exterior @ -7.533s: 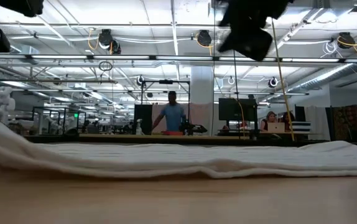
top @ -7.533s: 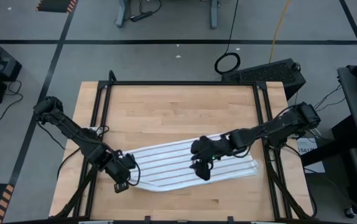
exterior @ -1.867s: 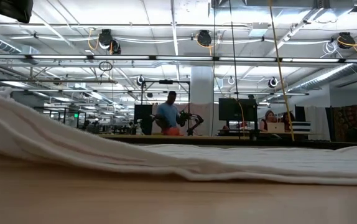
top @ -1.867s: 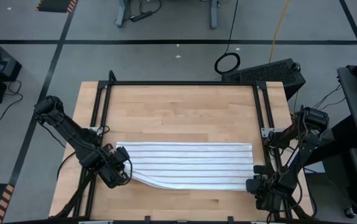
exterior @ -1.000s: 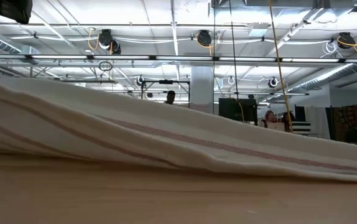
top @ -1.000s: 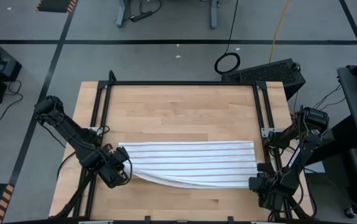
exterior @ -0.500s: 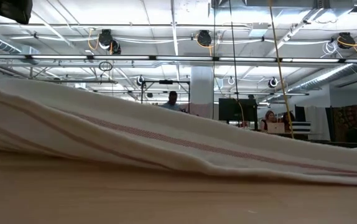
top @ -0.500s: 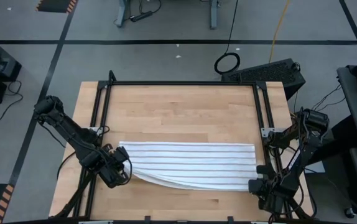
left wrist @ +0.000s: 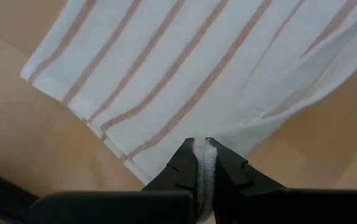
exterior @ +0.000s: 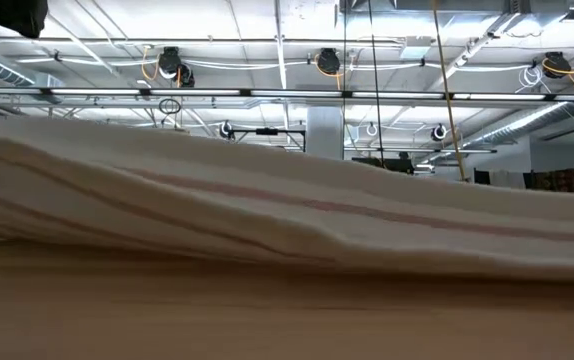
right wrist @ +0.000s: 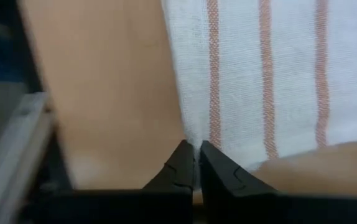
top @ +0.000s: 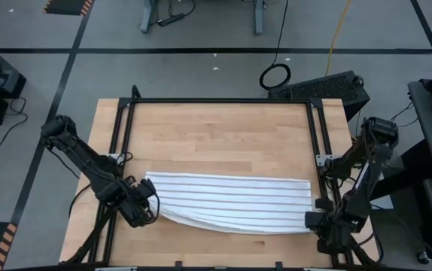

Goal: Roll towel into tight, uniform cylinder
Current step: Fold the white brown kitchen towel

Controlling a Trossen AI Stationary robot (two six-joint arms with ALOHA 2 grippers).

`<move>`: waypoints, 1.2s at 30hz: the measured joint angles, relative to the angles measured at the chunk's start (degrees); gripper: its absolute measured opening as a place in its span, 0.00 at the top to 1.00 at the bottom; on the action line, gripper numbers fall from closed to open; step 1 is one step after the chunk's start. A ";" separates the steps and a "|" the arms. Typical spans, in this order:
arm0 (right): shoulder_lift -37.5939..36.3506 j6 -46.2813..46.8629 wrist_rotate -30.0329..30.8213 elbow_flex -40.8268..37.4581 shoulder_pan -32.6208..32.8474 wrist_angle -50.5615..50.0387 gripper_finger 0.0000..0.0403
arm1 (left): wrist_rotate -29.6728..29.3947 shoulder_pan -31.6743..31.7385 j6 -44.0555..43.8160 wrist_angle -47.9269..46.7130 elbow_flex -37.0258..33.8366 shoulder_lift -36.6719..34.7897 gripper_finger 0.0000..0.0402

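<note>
Flanking towel (top: 235,202): black table rails (top: 122,132)

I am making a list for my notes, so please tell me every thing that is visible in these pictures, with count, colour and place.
towel: one, white with thin dark stripes, spread flat across the near half of the table, its near-left corner lifted.
table: one, light wood with a black frame, centre of the high view.
black box: one, on the floor beyond the table's far right corner.
cable loop: one, black, on the grey floor beside the black box.
left gripper: one, dark, shut on the towel's near-left corner.
right gripper: one, dark, shut at the towel's near-right corner; whether it holds cloth is unclear.
</note>
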 joint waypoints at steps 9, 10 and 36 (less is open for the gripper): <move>-9.16 0.37 -2.34 0.09 -1.68 -0.95 1.00 | 0.56 0.02 -0.18 6.61 0.02 -3.87 0.95; -9.49 -0.03 -2.72 0.09 -2.19 -1.35 1.00 | 0.57 0.02 -0.20 7.19 0.02 -4.20 0.95; -16.29 -17.18 -22.07 -2.49 -19.38 5.87 1.00 | 9.46 3.36 -2.35 5.25 0.02 -4.46 0.95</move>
